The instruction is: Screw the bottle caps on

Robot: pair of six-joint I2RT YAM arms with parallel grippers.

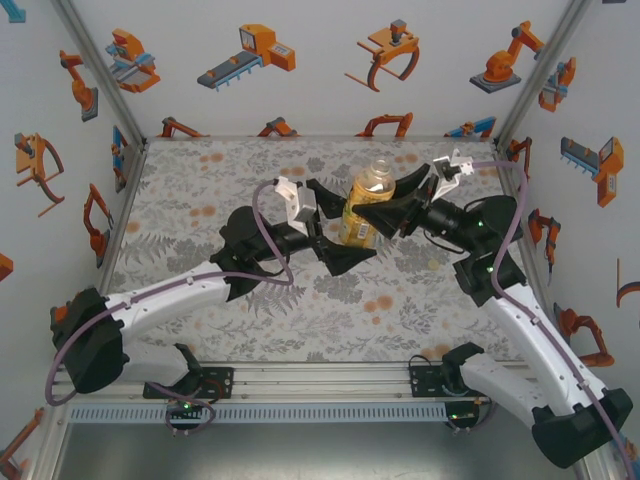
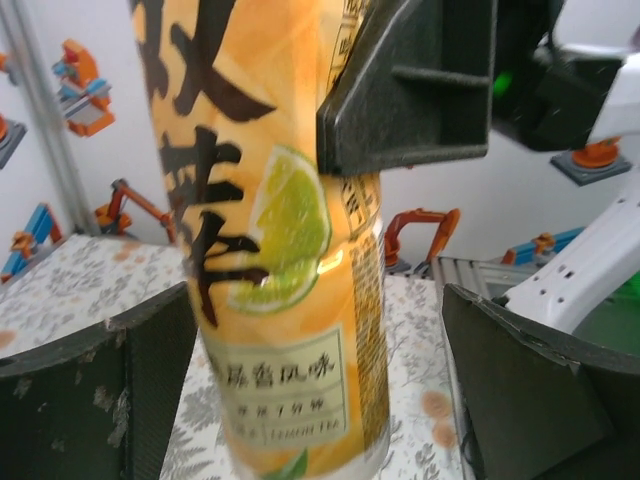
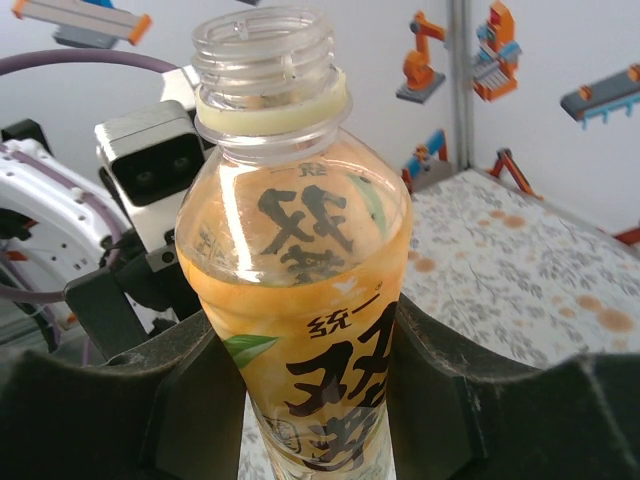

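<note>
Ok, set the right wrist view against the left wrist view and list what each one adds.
Right wrist: the bottle from its shoulder up, its threaded neck open and uncapped, with a pale ring below. Left wrist: the label's lime picture and small print lower down, with the left end effector open around the bottle. Both: the same yellow-orange bottle and the flowered table.
</note>
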